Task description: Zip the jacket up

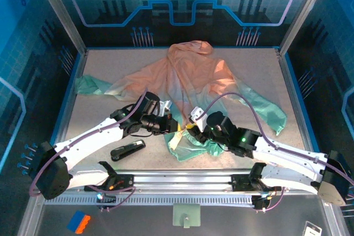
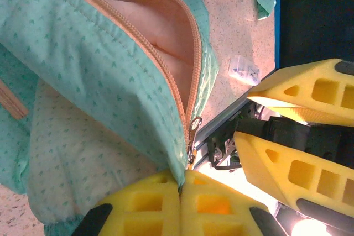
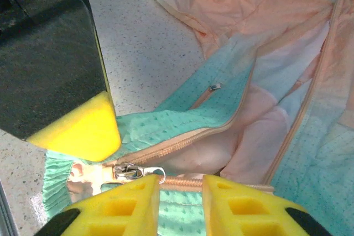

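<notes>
The jacket lies spread out in the middle of the table, with its near end held up off it. Its orange hood is at the far side and its green bottom is near the two arms. The zipper is open most of the way up, and you can see the pink inside.

The left pincer is squeezed shut on the green bottom edge of the jacket, right under the zipper pull. The right pincer sits just beside that pull. Its yellow fingers stand a little apart, and a strip of zipper and green cloth runs across the gap. I cannot tell if the fingers touch the cloth. The two pincers are very close together, so there is little room between them.

A black tool lies on the table near the left arm, apart from the jacket. A small white packet lies on the table by the metal rail; its blue marks are too small to read. An orange and blue block sits in front of the rail, at the near left.

The left sleeve reaches almost to the table's left edge. The right sleeve ends near the right edge. There is bare table in both far corners and on the near left around the black tool.
</notes>
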Tool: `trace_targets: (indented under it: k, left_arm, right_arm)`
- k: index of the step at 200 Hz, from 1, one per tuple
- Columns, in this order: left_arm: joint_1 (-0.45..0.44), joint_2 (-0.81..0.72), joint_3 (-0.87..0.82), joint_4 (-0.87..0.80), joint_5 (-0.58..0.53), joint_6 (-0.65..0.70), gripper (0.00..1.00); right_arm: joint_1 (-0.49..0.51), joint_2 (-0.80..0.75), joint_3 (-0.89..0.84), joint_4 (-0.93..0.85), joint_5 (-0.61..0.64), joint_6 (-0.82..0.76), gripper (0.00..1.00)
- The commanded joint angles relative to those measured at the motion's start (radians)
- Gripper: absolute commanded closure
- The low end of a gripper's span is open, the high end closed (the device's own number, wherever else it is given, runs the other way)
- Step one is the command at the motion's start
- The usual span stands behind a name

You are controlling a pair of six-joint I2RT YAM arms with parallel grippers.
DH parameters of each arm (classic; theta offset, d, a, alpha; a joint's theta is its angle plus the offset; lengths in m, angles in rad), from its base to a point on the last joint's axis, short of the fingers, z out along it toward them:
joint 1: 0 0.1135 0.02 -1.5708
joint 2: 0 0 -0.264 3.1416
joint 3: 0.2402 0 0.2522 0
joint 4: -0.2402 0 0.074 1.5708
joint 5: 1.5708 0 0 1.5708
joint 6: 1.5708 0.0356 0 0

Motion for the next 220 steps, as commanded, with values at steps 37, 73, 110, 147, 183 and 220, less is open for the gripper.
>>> trace_targets:
  k: [37,73,110,147,183,220]
  left_arm:
    - [0.005,-0.003,0.031,-0.057,0.011,0.074,1.00]
    - [0.004,-0.004,0.047,-0.084,0.019,0.179,1.00]
    - [0.005,0.011,0.048,-0.077,0.027,0.198,1.00]
    - [0.004,0.021,0.049,-0.068,0.048,0.206,1.00]
    - [0.004,0.021,0.054,-0.073,0.058,0.216,1.00]
    - [0.005,0.022,0.053,-0.071,0.062,0.215,1.00]
  right_arm:
    - [-0.057,-0.010,0.001,-0.019,-0.283,-0.061,0.63]
    - [-0.259,-0.015,0.010,0.000,-0.690,-0.018,0.56]
    - [-0.383,0.059,0.036,0.044,-0.965,0.055,0.55]
    - [-0.387,0.147,0.073,0.011,-0.996,0.016,0.57]
    - [-0.390,0.196,0.091,0.002,-0.957,-0.015,0.56]
    - [-0.390,0.234,0.107,-0.001,-0.965,-0.034,0.57]
